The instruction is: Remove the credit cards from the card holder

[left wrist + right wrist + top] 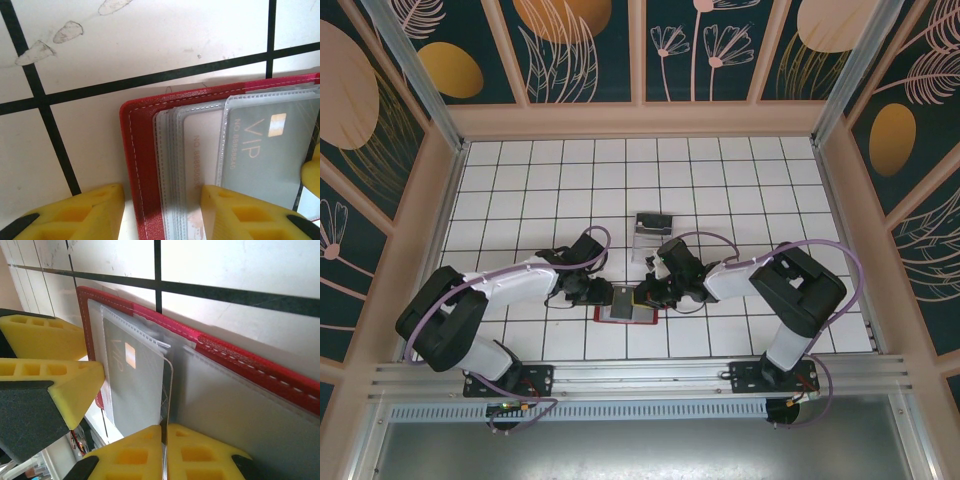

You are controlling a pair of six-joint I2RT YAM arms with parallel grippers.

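Note:
The red card holder [623,312] lies unfolded on the tiled floor between my two grippers. In the left wrist view its red cover [137,165] and clear sleeves sit between my left gripper's [162,217] spread yellow fingers; the inner finger [240,212] rests on a sleeve. A grey credit card marked VIP [270,150] shows through the sleeves. My right gripper [164,452] is shut on the thin edge of that credit card [135,390], which stands tilted up from the card holder [240,362]. Left gripper [595,292] and right gripper [655,293] meet over the holder.
A clear plastic box [652,235] stands one tile beyond the card holder. The left gripper's yellow fingers [47,337] are close beside the card in the right wrist view. Wooden walls ring the white tiled floor [540,180].

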